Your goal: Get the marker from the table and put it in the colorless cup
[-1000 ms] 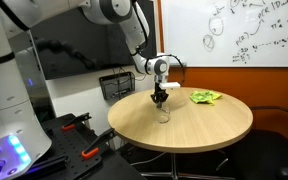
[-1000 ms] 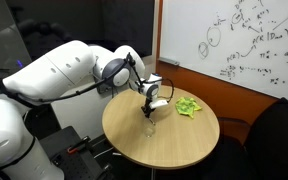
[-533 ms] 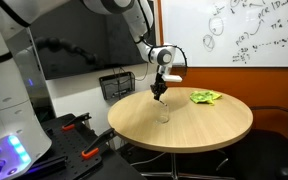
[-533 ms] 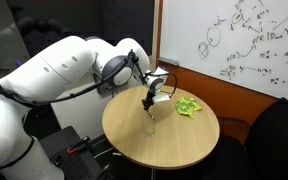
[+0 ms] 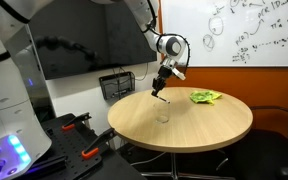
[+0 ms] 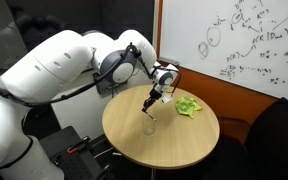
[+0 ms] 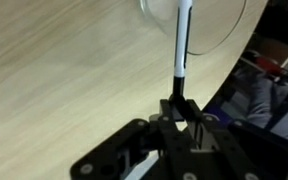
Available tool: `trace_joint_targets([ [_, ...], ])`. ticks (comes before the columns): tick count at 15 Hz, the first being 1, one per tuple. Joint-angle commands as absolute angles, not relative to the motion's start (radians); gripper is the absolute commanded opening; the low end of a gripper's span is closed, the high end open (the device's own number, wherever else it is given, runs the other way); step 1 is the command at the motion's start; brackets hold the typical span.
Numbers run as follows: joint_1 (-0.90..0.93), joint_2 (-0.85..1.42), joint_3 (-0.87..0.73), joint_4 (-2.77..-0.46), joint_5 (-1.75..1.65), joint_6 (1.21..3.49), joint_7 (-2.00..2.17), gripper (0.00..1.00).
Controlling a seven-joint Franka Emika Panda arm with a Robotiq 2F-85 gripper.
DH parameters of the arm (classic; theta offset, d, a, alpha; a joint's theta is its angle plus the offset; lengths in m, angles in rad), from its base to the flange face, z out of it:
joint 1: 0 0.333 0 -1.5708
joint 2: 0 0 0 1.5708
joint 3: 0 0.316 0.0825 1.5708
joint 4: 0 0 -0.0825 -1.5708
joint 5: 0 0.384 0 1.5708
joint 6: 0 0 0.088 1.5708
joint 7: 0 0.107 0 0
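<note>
A whiteboard [image 5: 254, 30] backs the round wooden worktop [image 5: 209, 128]. The marker [image 7: 181, 45] hangs pinched in the claw [image 7: 181, 105], its tip pointing toward 12 o'clock at the colorless cup [image 7: 214, 20], whose rim the wrist view cuts off. In both exterior views the claw [image 5: 161, 90] [image 6: 149, 103] has risen from just above the cup [image 5: 163, 115] [image 6: 150, 128], with the marker unreleased, so the drop looks undone. A green cloth [image 5: 205, 97] lies at 2 o'clock. The glass is faint and the marker too small to resolve there.
</note>
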State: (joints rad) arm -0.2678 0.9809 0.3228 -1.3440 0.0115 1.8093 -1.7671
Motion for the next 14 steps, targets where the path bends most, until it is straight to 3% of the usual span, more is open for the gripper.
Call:
trace_joint_targets([
  [1,-0.245,0.980,0.298,-1.295,0.038,1.645,-1.943,0.05],
  [7,-0.233,1.000,0.276,-1.206,0.092,1.413,-2.101,0.05],
  [14,-0.247,1.082,0.240,-1.128,0.189,1.398,-2.172,0.05],
])
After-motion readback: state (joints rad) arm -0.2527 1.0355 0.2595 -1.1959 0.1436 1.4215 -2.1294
